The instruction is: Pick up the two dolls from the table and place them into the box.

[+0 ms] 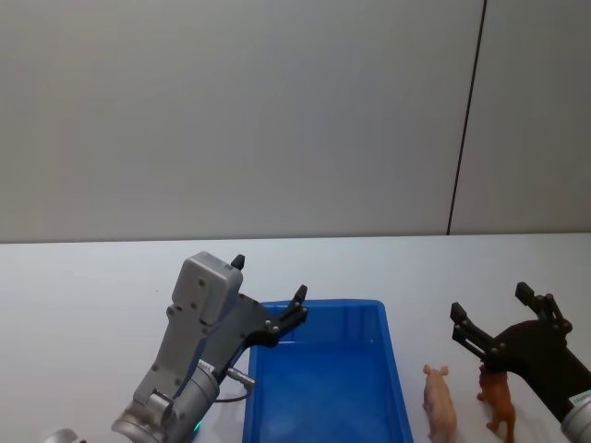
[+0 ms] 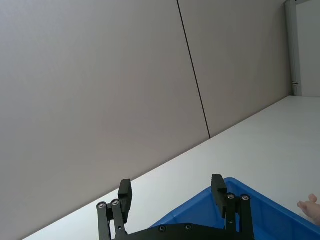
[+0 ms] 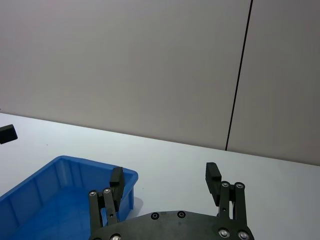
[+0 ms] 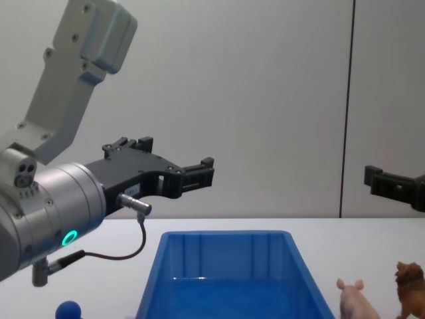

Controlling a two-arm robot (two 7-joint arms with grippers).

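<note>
The pale pink pig doll (image 1: 440, 401) (image 4: 352, 299) and the brown shaggy doll (image 1: 499, 399) (image 4: 410, 286) stand side by side on the white table (image 1: 92, 295), just right of the blue box (image 1: 319, 305) (image 4: 226, 256). My right gripper (image 1: 490, 302) (image 3: 165, 173) hovers open and empty above the dolls. Over the box's left rim my left gripper (image 1: 269, 278) (image 2: 171, 184) (image 4: 179, 154) is held up, open and empty. The box (image 2: 200, 210) (image 3: 50, 185) looks empty inside. The pig's edge (image 2: 312, 207) shows in the left wrist view.
A small blue ball (image 4: 68, 310) lies on the table left of the box. A plain grey wall with a dark vertical seam (image 1: 466, 120) stands behind the table. Bare tabletop stretches beyond the box and to the far left.
</note>
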